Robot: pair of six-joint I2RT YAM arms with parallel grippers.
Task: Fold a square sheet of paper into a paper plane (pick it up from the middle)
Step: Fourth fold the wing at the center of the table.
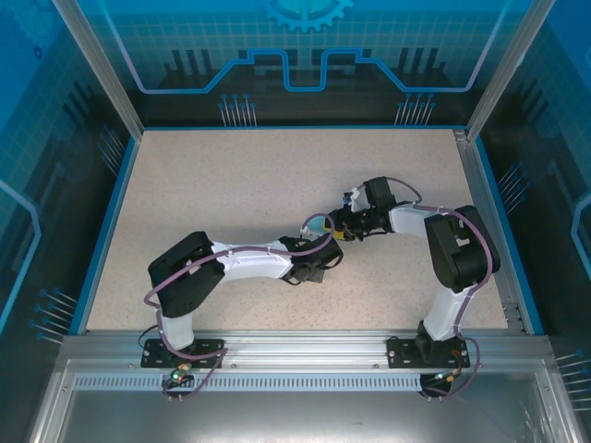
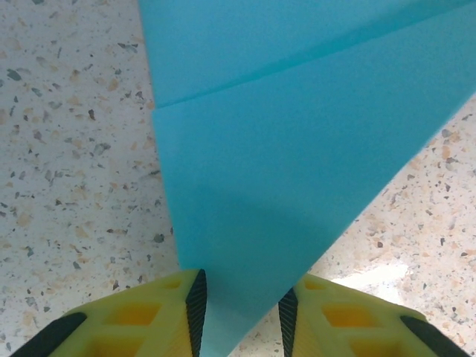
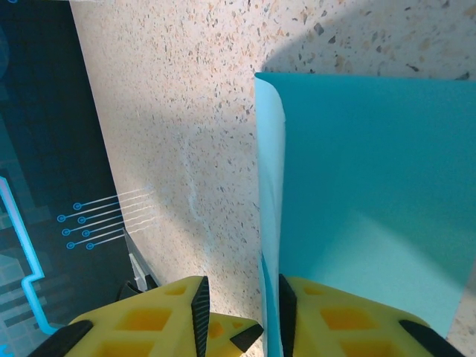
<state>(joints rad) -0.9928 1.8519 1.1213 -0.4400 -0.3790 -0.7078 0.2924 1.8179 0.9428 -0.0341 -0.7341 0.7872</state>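
The light-blue sheet of paper (image 1: 319, 224) lies at the table's middle, where both arms meet. In the left wrist view the paper (image 2: 297, 149) is folded, with a slanting crease, and tapers to a narrow end. That end lies between the pads of my left gripper (image 2: 242, 316), whose jaws stand apart; the paper touches the left pad only. In the right wrist view the paper (image 3: 372, 186) stands edge-on against the right pad of my right gripper (image 3: 242, 316), with a bare gap to the left pad. Whether it forms the paper plane I cannot tell.
The speckled table (image 1: 231, 185) has a blue rim and glass walls around it. My left gripper (image 1: 325, 247) and right gripper (image 1: 340, 227) are nearly tip to tip. A yellow fingertip of the left gripper (image 3: 223, 332) shows under the right gripper's jaws.
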